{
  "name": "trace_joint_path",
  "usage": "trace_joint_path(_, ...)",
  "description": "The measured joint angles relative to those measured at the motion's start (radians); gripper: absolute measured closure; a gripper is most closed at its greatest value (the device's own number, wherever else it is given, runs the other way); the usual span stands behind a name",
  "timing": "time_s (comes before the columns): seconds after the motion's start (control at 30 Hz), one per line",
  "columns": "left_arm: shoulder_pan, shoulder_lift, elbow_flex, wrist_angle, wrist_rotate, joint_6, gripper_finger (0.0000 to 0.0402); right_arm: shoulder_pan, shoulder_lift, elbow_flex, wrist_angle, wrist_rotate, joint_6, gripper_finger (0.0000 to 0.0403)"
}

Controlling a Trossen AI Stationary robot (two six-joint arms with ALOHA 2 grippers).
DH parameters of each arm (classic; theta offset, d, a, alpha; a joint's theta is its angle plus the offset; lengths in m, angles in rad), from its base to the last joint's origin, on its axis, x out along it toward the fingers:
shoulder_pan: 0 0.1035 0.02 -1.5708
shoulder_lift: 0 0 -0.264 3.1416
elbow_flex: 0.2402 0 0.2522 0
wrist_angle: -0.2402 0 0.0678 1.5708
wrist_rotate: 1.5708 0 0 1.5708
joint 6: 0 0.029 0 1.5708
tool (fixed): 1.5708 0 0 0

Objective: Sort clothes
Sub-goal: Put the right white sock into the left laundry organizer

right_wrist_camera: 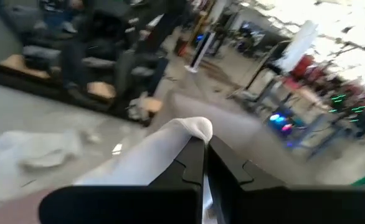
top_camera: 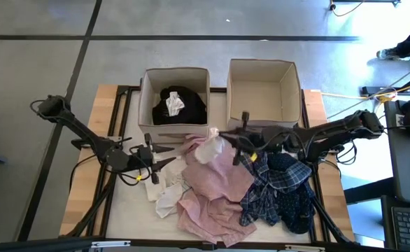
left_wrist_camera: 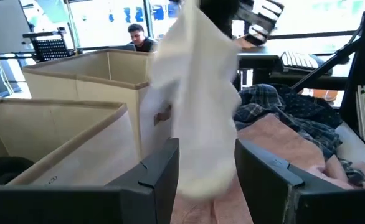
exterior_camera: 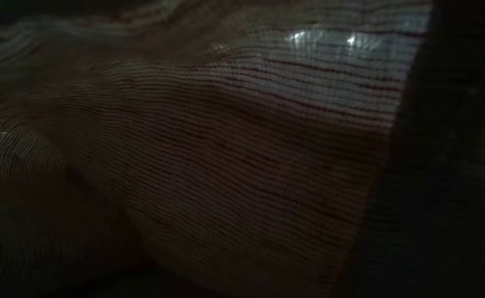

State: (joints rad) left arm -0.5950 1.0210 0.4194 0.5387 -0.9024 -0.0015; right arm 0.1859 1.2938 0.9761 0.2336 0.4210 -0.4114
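Observation:
A white sock (top_camera: 208, 148) hangs from my right gripper (top_camera: 226, 143), which is shut on it just in front of the two beige boxes. My left gripper (top_camera: 175, 163) points at it from the table's left, open; in the left wrist view the sock (left_wrist_camera: 198, 112) hangs at the gap between its fingers (left_wrist_camera: 164, 177). Under the sock lies the pink garment (top_camera: 215, 192), with the blue plaid one (top_camera: 278, 175) and the dark navy one (top_camera: 296, 210) to its right. More white socks (top_camera: 166, 196) lie at the pile's left edge. A black garment (top_camera: 184, 108) and a white piece (top_camera: 174, 105) lie in the left box (top_camera: 149, 98). My right gripper pinches one end of the white sock (right_wrist_camera: 198, 127) between its two fingertips, coming level from the table's right. The rest of the sock hangs slack below the fingers, above the pink garment. My left gripper: I cannot tell whether its open fingers touch the sock's lower end (left_wrist_camera: 201, 183).
The right box (top_camera: 262, 91) stands beside the left one at the table's far side. The low view is filled by cloth (exterior_camera: 226, 165) lying right against the camera. A person (left_wrist_camera: 136, 36) sits in the room beyond the table.

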Motion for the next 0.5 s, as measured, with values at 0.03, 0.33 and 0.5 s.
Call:
trace_joint_path(0.03, 0.000, 0.000, 0.000, -0.002, 0.000, -0.007, 0.0257, -0.017, 0.000, 0.021, -0.001, -0.004, -0.015, 0.0388)
trace_joint_path(0.33, 0.000, 0.000, 0.000, -0.004, 0.000, -0.024, 0.0257, -0.229, 0.017, 0.145, 0.064, -0.205, -0.020, 0.0388)
trace_joint_path(0.5, 0.000, 0.001, 0.000, -0.003, 0.000, -0.025, 0.0257, -0.318, 0.087, 0.145, 0.243, -0.268, -0.015, 0.0388)
